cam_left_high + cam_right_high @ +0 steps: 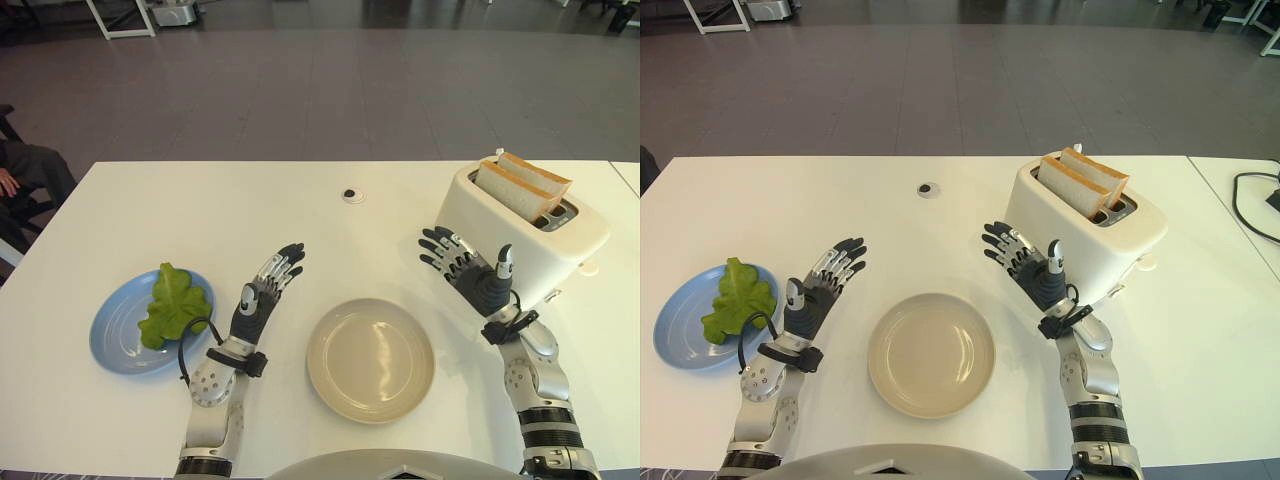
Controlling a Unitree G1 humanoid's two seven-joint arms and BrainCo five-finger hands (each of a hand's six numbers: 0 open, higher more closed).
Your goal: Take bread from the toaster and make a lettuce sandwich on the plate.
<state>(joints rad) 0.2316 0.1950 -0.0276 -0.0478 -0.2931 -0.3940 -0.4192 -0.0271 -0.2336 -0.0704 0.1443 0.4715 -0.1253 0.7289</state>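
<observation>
Left eye view: the right hand is held spread and empty, fingers fanned, just at the toaster's near left wall. Whether that wall is touched cannot be told. The toaster lies immediately to the hand's right and slightly beyond it. Two slices of bread are seen standing upright in its slots, above the hand and to its right. Their long edges run along the toaster's length, slanted from far left to near right.

The left hand is also held spread and empty, well to the left of the toaster, so the right hand is judged the nearer one for the lift. An empty beige plate sits to the toaster's near left, between the two hands. The lettuce rests on a blue plate, farthest left from the toaster.

The lower part of each slice is hidden inside the slots, and part of the toaster's near wall is covered by the right hand.
</observation>
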